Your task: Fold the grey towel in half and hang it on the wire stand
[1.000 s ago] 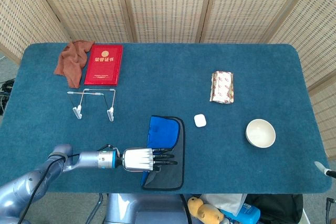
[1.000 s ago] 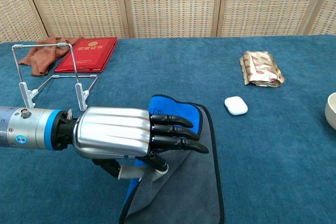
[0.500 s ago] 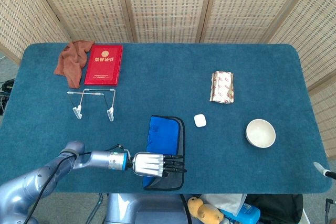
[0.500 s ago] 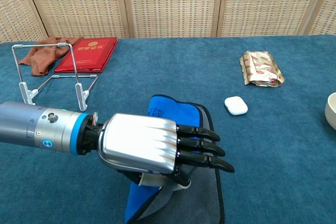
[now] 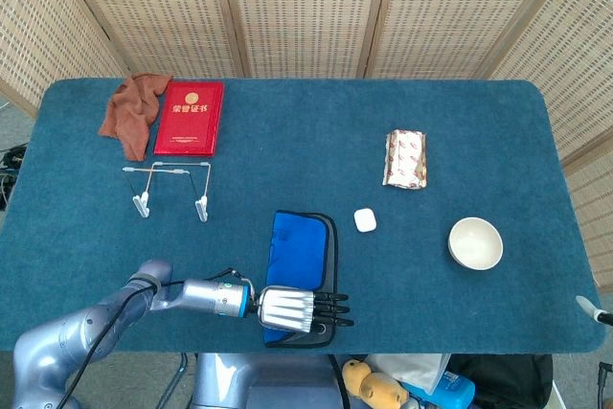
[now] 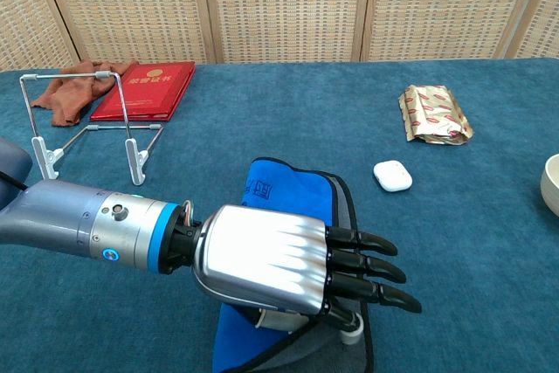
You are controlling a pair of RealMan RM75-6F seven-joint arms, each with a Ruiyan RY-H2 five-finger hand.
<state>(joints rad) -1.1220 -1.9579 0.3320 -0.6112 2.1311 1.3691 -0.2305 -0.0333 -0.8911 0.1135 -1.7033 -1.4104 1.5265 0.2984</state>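
Left hand [image 5: 299, 309] works the near end of the grey towel [image 5: 326, 265] at the bench's [image 5: 460, 131] front edge, the fold apparently under way.

From the head camera, the towel lies near the front edge, its blue face [image 5: 295, 248] turned up over the grey, well apart from the wire stand [image 5: 170, 188] to the rear left; the right hand is out of shot but for a sliver at the far right edge. From the chest camera, the left hand [image 6: 297, 259] hovers palm-down over the towel [image 6: 348, 216], fingers [image 6: 371, 266] stretched to the right (whether the thumb beneath pinches cloth cannot be made out). The stand [image 6: 83, 124] waits upright. Next, by this reading: square the fold, take a sure grip, then carry it to the top wire. The towel's near edge is not hidden by the hand.
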